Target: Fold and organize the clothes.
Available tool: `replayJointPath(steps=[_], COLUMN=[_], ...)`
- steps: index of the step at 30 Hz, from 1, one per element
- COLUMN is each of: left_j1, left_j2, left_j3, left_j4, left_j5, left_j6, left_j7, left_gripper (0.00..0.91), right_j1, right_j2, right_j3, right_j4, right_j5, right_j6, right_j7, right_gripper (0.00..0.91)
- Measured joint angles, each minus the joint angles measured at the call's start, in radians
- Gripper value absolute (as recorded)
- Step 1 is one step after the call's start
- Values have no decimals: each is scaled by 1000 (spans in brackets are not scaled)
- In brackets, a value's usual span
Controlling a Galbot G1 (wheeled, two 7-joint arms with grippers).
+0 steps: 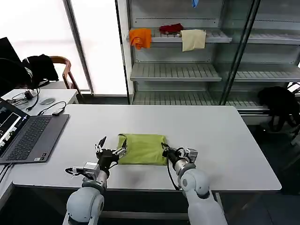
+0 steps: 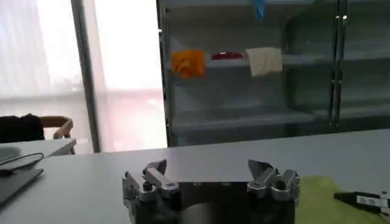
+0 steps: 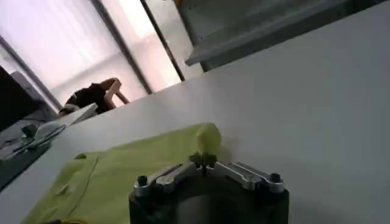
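A white table carries the lime T-shirt, already folded to a compact rectangle near its front edge. The left gripper, jaws apart, sits at one side; the right gripper, jaws together, at the other. Folding looks nearly finished, tidying remains.

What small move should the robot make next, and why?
Probably slide the shirt right with the right claw, then let go. The lime yellow-green cotton T-shirt already lies as a compact folded rectangle on the white table, with the open left claw and shut right claw at its near corners.
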Motion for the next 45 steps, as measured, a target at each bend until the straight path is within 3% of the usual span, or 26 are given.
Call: replayJointPath(steps=[11,12,13,17,27,35,45], left_j1=[12,12,12,17,22,23,28], left_j2=[-1,-1,-1,-1,2,4,16], left_j3=[2,3,4,6,-4,-28,-62], left_j4=[-15,-16,-16,-16,-8,3,13], left_j5=[-7,-7,-8,-10,-23,-57,-102], left_j6=[10,10,10,12,11,2,-4], left_j7=[-6,-6,-6,-5,-3,5,10], left_gripper=[907,907,907,907,907,907,907], right_j1=[-6,-4,-4,-13,-48,-94,-162], right_j2=[-99,-107,-115,-126,-129,-154,-194], right_j3=[59,64,68,78,96,122,161], right_j4=[33,33,33,42,65,104,199], right_j5=[-4,-6,-9,-50,-283,-429,-469], right_j6=[0,0,0,3,17,31,25], right_j7=[-28,-31,-35,-62,-126,-118,-88], right_gripper=[0,171,907,907,907,907,907])
